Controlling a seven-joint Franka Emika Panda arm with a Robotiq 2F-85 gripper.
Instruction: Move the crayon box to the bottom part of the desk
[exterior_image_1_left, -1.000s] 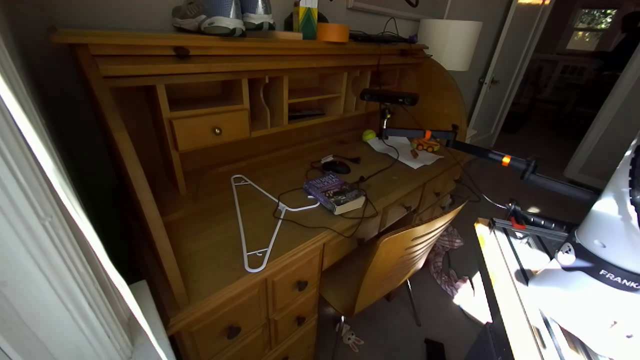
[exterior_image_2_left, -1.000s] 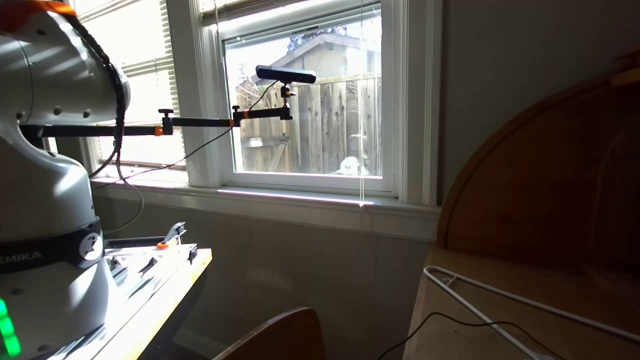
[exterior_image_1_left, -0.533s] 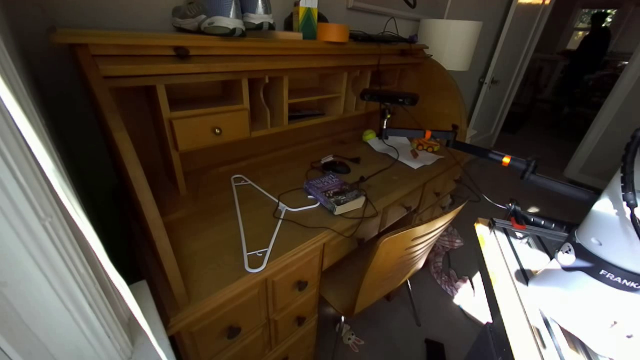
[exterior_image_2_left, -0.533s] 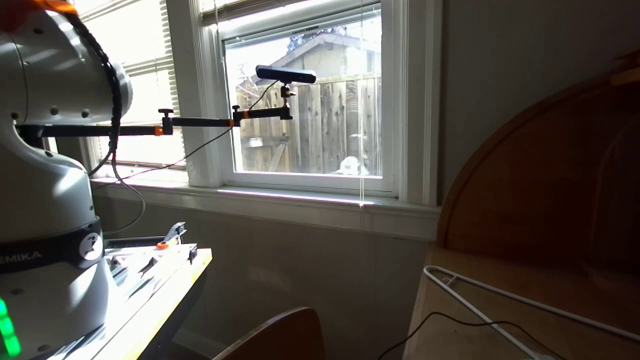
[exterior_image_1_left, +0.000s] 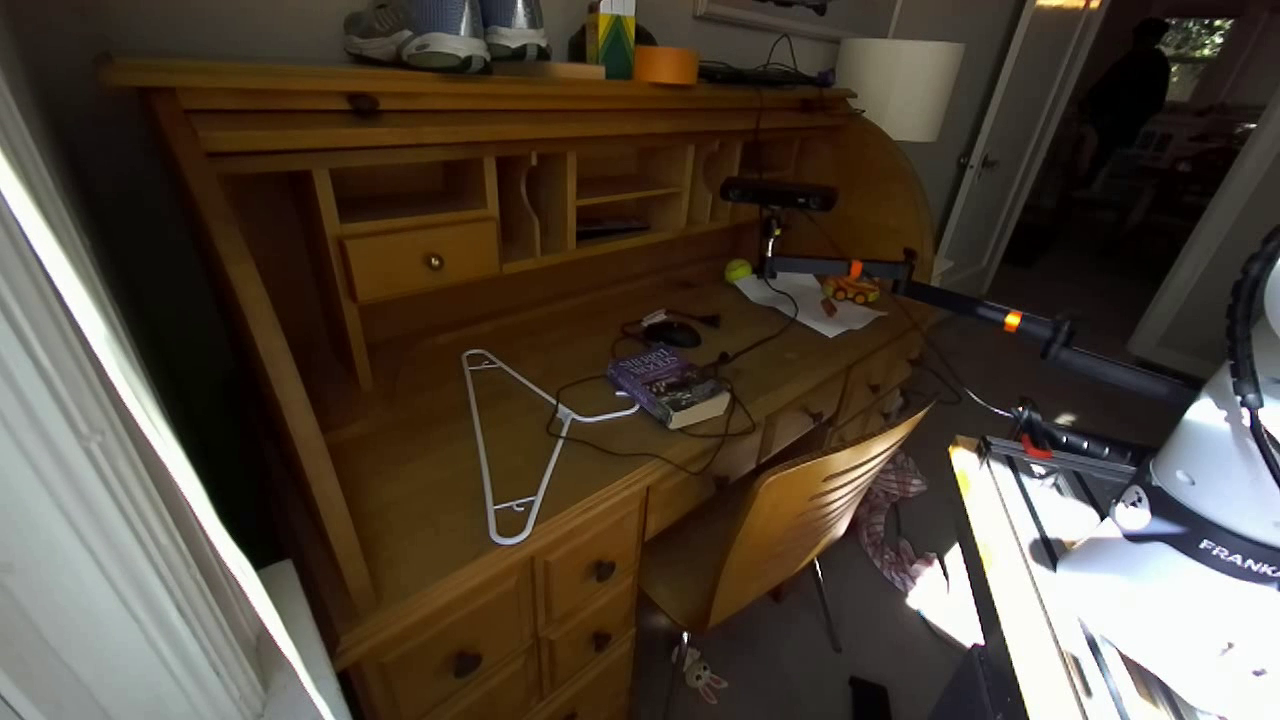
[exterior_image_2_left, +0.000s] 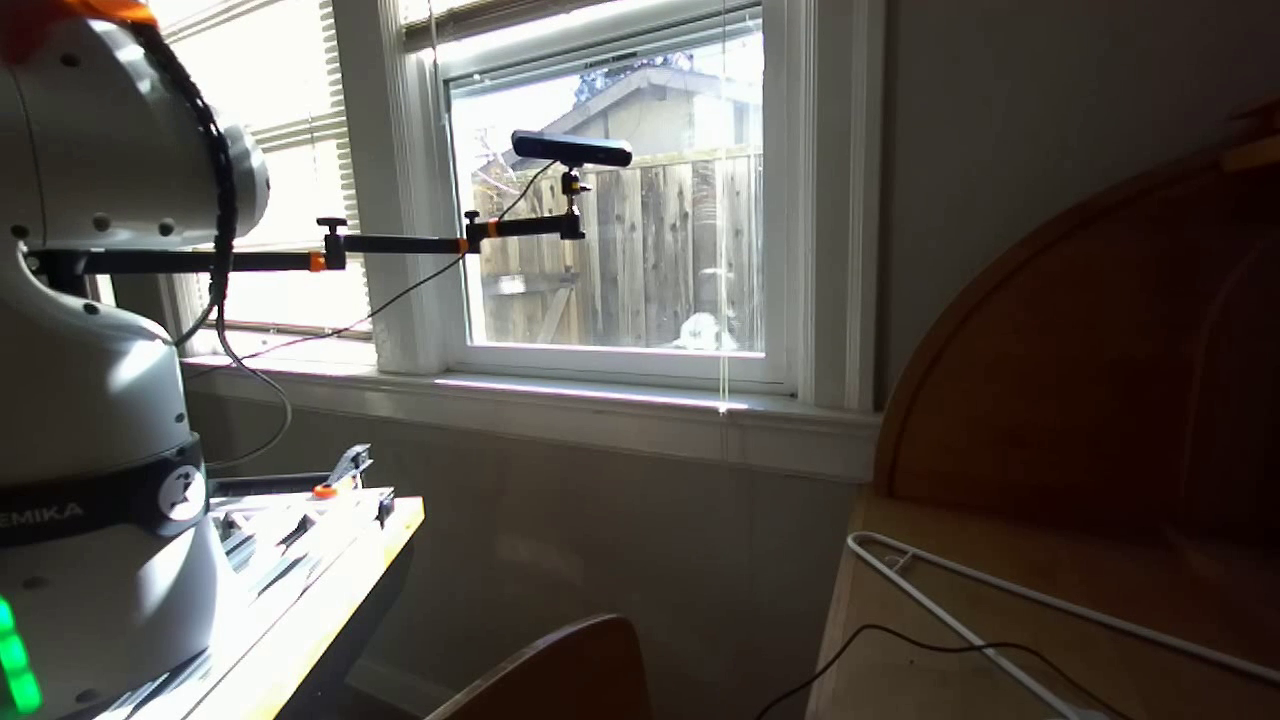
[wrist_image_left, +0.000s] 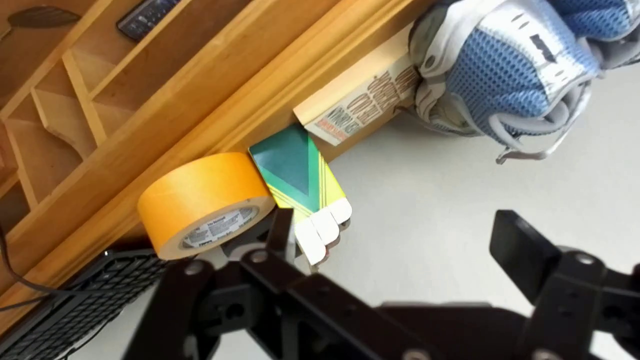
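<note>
Masking a sliver of the crayon box (wrist_image_left: 301, 186), the hand (wrist_image_left: 394, 225) stands spread.

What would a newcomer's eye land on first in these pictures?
Probably the white hanger lying on the flat part of the desk. On its top, the orange tape roll stands out beside the green-and-yellow crayon box. In the wrist view, the dark, open gripper looms along the bottom.
</note>
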